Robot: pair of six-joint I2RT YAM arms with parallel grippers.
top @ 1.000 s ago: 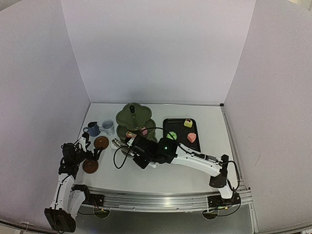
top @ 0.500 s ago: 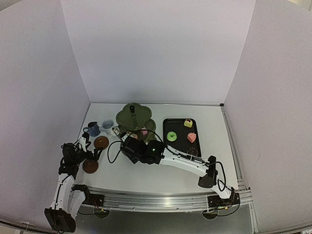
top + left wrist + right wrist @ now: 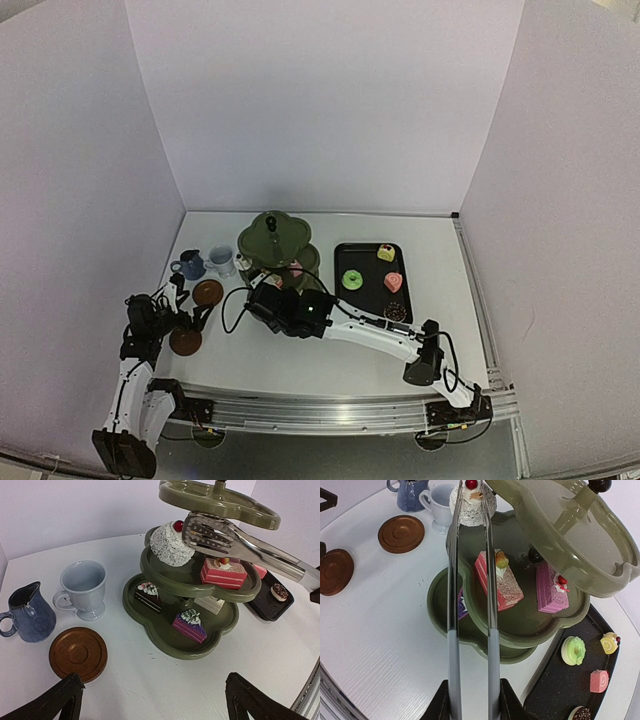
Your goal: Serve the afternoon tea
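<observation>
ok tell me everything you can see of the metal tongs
The shiny metal tongs have two long narrow arms ending in flat slotted tips. The right gripper grips both arms from outside. They reach over the middle tier of the olive-green three-tier stand, tips either side of the top of the white dome-shaped cake with a red cherry.

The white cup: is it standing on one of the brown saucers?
No: in the left wrist view the white cup stands directly on the table, and the brown saucer lies empty close by.
</observation>
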